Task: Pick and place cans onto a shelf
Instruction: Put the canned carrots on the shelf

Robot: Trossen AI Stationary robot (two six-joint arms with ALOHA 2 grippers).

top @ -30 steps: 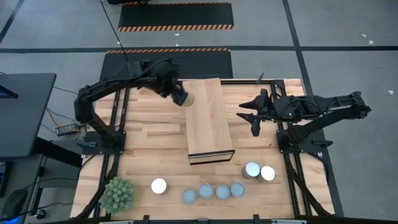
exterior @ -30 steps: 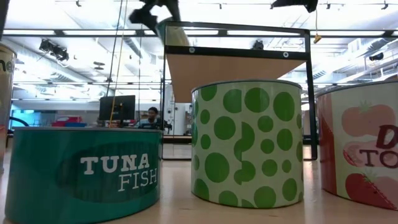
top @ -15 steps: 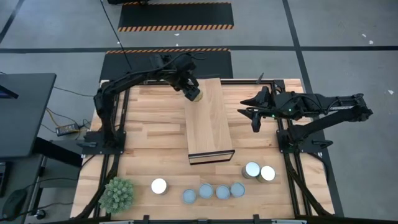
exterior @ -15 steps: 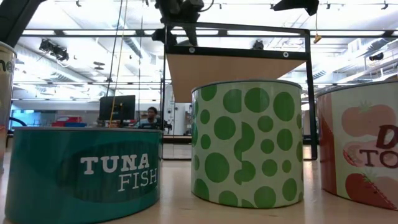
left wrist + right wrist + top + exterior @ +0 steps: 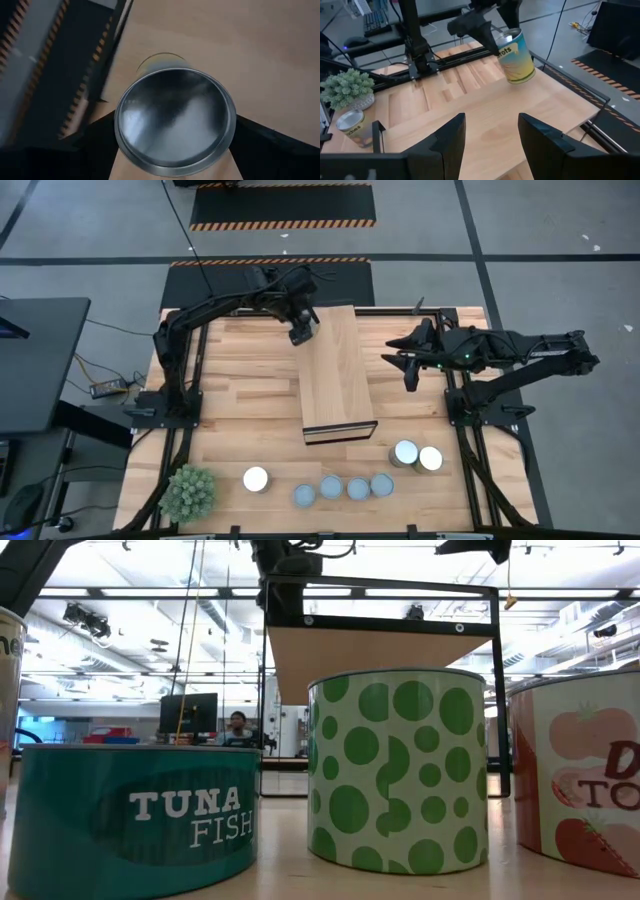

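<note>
Left wrist view — can (image 5: 175, 122) between left gripper (image 5: 172, 145) fingers.

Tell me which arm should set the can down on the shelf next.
Left. Its gripper already holds a can above the shelf's far end; the right gripper hangs open and empty beside the shelf.

The high view looks straight down on the whole worktop (image 5: 230, 410), with the shelf (image 5: 337, 375) at the frame's centre. The low view sits at worktop height, very close behind a row of cans (image 5: 398, 770), facing level toward the shelf (image 5: 385, 650) and the room beyond. The left wrist view looks closely down onto a can (image 5: 175, 122) top above the shelf. The right wrist view looks across the shelf (image 5: 490, 120) at that same can (image 5: 516, 56), upper centre.
</note>
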